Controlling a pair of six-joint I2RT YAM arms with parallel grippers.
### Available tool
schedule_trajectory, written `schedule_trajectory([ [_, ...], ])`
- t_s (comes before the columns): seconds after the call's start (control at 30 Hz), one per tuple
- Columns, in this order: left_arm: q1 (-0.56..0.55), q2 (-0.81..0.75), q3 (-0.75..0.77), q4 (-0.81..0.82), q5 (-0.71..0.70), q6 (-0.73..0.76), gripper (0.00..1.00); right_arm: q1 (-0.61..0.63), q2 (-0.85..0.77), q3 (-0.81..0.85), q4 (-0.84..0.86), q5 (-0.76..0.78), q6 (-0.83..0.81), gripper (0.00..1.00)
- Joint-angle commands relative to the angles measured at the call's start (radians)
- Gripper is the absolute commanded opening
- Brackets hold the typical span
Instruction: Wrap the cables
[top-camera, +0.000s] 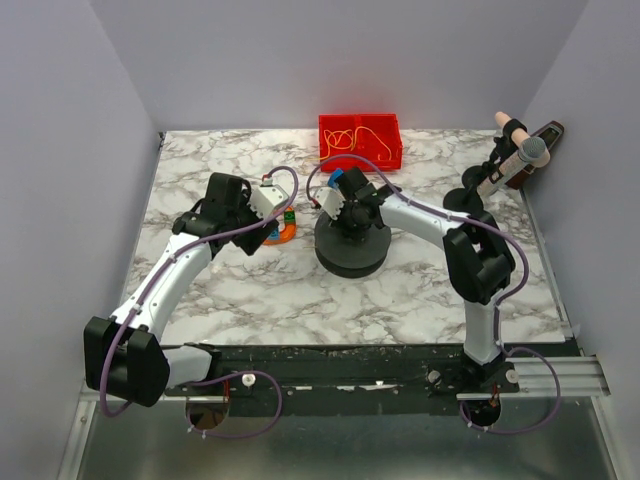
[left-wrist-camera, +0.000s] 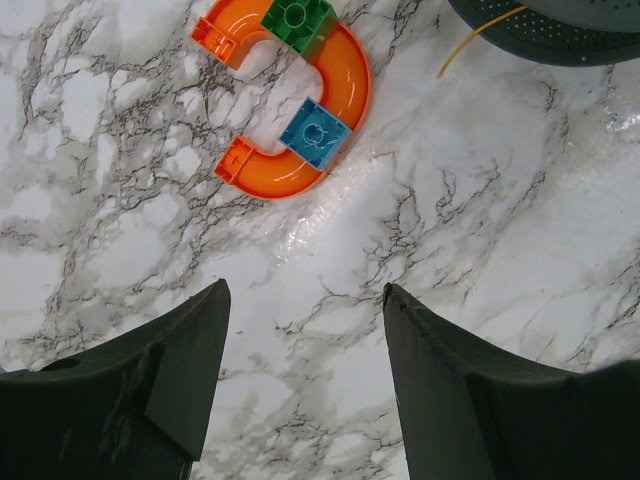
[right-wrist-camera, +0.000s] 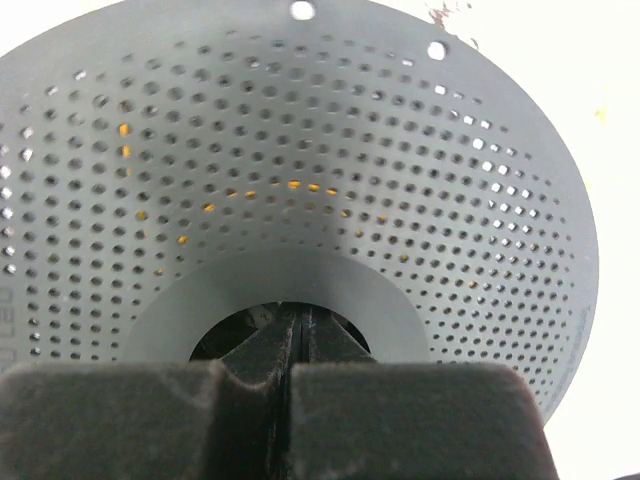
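Thin yellow-orange cables (top-camera: 345, 138) lie looped in a red bin (top-camera: 385, 150) at the back. A black perforated spool (top-camera: 352, 250) stands mid-table. One loose cable end (left-wrist-camera: 470, 45) sticks out from under the spool's rim (left-wrist-camera: 560, 30), and orange cable glints (right-wrist-camera: 300, 186) show through the holes of its disc (right-wrist-camera: 420, 150). My right gripper (right-wrist-camera: 300, 320) is shut, its tips in the spool's centre hole with nothing seen between them; from above it (top-camera: 350, 212) sits over the spool. My left gripper (left-wrist-camera: 305, 290) hangs open over bare marble, left of the spool.
An orange curved toy track (left-wrist-camera: 345, 80) with a green brick (left-wrist-camera: 297, 20) and a blue brick (left-wrist-camera: 315, 133) lies just ahead of the left gripper. A microphone on a black stand (top-camera: 510, 160) occupies the back right corner. Grey walls enclose the table.
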Motion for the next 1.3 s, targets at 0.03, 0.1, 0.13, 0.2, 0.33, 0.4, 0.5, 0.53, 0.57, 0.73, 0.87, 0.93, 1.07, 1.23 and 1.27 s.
schedule_trajectory([
  [0.03, 0.011, -0.028, 0.015, 0.003, 0.034, -0.002, 0.70, -0.009, -0.029, -0.037, 0.055, 0.161, 0.299, 0.02],
  [0.1, 0.013, -0.032, 0.017, 0.002, 0.034, 0.000, 0.70, -0.023, -0.033, -0.056, 0.052, 0.175, 0.375, 0.02],
  [0.13, 0.013, -0.034, 0.017, 0.000, 0.034, 0.000, 0.70, -0.031, -0.042, -0.068, 0.054, 0.179, 0.413, 0.02],
  [0.2, 0.014, -0.037, 0.018, 0.002, 0.039, 0.000, 0.70, -0.048, -0.068, -0.093, 0.055, 0.204, 0.485, 0.01],
  [0.33, 0.014, -0.042, 0.018, -0.001, 0.050, -0.002, 0.70, -0.101, -0.148, -0.157, 0.070, 0.247, 0.611, 0.01],
  [0.4, 0.014, -0.045, 0.020, 0.000, 0.050, -0.002, 0.70, -0.129, -0.188, -0.198, 0.080, 0.253, 0.649, 0.01],
  [0.5, 0.014, -0.046, 0.020, -0.003, 0.051, 0.000, 0.70, -0.154, -0.230, -0.243, 0.089, 0.259, 0.666, 0.01],
  [0.53, 0.014, -0.048, 0.018, -0.001, 0.053, -0.001, 0.70, -0.152, -0.242, -0.252, 0.089, 0.254, 0.660, 0.01],
  [0.57, 0.014, -0.048, 0.020, -0.003, 0.053, -0.002, 0.70, -0.152, -0.250, -0.258, 0.092, 0.230, 0.645, 0.01],
  [0.73, 0.014, -0.049, 0.021, -0.004, 0.056, 0.000, 0.70, -0.147, -0.312, -0.272, 0.113, 0.144, 0.633, 0.01],
  [0.87, 0.016, -0.049, 0.023, 0.000, 0.042, -0.005, 0.71, -0.149, -0.432, -0.240, 0.123, 0.141, 0.614, 0.04],
  [0.93, 0.021, -0.054, 0.018, 0.014, 0.030, -0.017, 0.79, -0.147, -0.508, -0.246, 0.153, 0.144, 0.602, 0.16],
  [1.07, 0.050, -0.086, -0.020, 0.100, -0.030, -0.087, 0.99, -0.163, -0.695, -0.375, 0.306, 0.144, 0.584, 0.58],
  [1.23, 0.116, -0.106, -0.098, 0.281, -0.119, -0.213, 0.99, -0.247, -0.932, -0.680, 0.532, 0.122, 0.590, 0.89],
  [1.27, 0.131, -0.114, -0.124, 0.334, -0.133, -0.244, 0.99, -0.275, -0.978, -0.740, 0.591, 0.124, 0.593, 0.94],
])
